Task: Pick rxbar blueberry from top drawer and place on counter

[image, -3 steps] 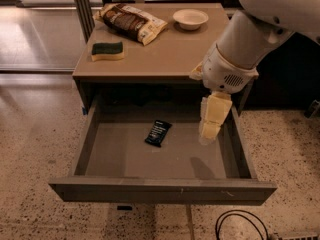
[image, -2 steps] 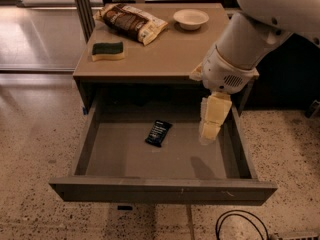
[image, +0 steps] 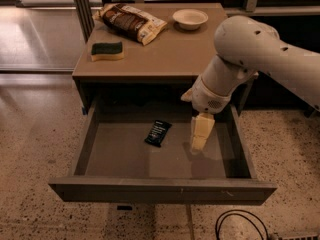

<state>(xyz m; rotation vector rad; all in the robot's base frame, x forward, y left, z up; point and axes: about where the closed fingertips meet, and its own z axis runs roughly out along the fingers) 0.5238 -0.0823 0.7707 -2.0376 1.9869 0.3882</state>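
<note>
The rxbar blueberry [image: 158,133] is a small dark flat bar lying on the grey floor of the open top drawer [image: 125,159], a little left of middle. My gripper [image: 198,144] hangs down inside the drawer, to the right of the bar and apart from it, holding nothing. The white arm comes in from the upper right. The tan counter [image: 170,54] lies above the drawer.
On the counter sit a green-and-yellow sponge [image: 106,50] at the left, a brown-and-cream snack bag [image: 131,22] at the back left and a white bowl [image: 190,18] at the back. A black cable [image: 240,224] lies on the speckled floor.
The gripper has moved down and left inside the drawer, closer to the bar. The bar has not moved.
</note>
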